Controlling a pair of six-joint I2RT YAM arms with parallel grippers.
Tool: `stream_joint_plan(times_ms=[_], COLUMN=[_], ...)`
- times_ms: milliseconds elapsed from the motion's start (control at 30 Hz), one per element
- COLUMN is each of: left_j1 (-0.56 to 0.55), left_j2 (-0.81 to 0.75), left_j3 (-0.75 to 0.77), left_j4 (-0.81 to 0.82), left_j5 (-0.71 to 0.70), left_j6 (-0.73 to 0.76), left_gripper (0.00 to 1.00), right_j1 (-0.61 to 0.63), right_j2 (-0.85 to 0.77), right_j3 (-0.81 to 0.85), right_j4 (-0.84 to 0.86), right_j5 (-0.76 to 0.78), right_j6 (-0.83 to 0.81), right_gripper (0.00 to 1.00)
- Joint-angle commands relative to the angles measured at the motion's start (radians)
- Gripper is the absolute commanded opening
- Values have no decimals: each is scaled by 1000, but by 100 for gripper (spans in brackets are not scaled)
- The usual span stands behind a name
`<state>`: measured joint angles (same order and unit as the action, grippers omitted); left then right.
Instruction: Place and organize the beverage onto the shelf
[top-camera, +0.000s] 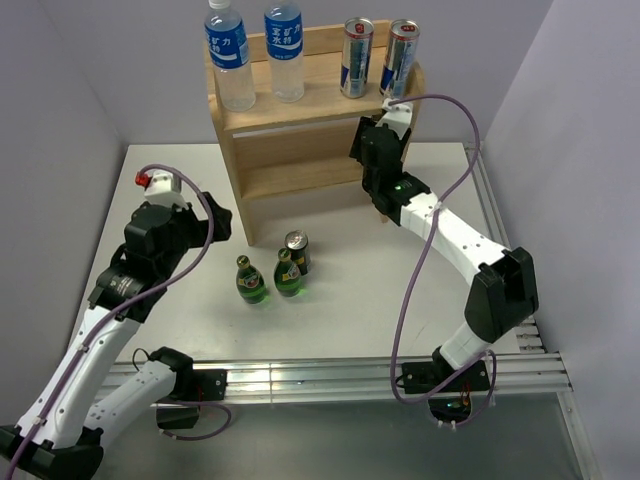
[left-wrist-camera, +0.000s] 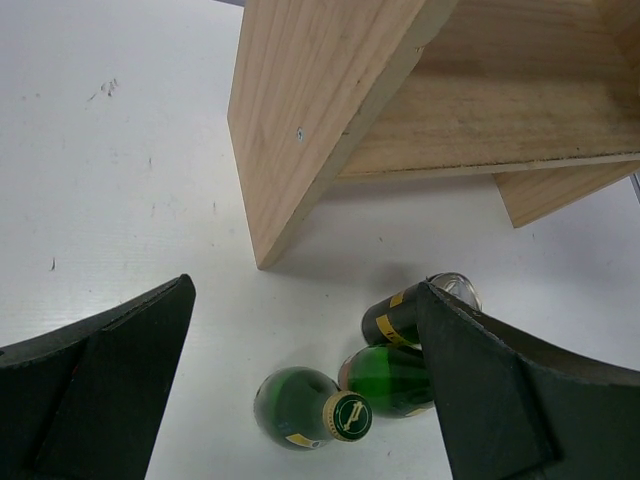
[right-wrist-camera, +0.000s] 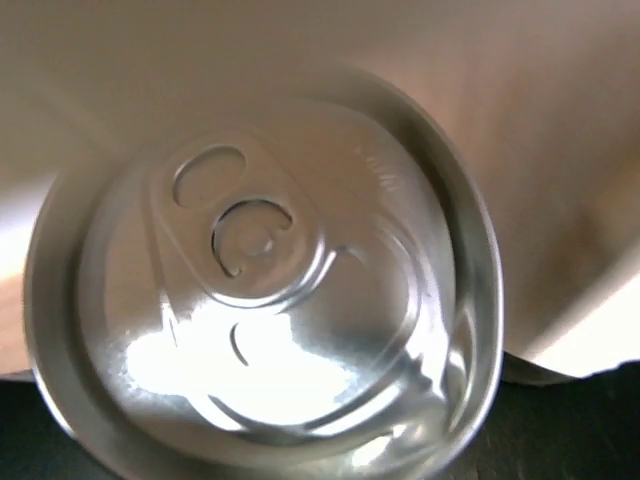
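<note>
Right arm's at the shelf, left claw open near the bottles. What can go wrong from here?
1. Right arm and its cable crowd the shelf beside the top cans; a bump could topple them.
2. Green bottles and dark can stand bunched; the open left claw may knock a neighbour.

Water bottles (top-camera: 230, 62) cropped at the caps; can top (right-wrist-camera: 265, 290) blurred

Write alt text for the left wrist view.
The left end effector, jaws wide open, faces two green glass bottles and a dark can clustered upright on the white table, just in front of the light-wood shelf and its side panel.
</note>
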<state>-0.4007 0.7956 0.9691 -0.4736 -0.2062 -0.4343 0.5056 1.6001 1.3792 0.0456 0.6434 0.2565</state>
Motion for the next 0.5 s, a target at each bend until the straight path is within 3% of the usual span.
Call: stream_joint_plan(times_ms=[0, 467], left_j1=[-3, -3], left_j2=[7, 31], left_j3=[14, 6], left_j4=[61, 92], left_j5=[19, 27], left_j6=[6, -7], left_gripper=[99, 99], right_j1=[-32, -33], right_j2=[-43, -37], right_j3=[-75, -141], right_j4=[-49, -13], right_j5=[33, 39], right_j6=[32, 67], right_gripper=[0, 0])
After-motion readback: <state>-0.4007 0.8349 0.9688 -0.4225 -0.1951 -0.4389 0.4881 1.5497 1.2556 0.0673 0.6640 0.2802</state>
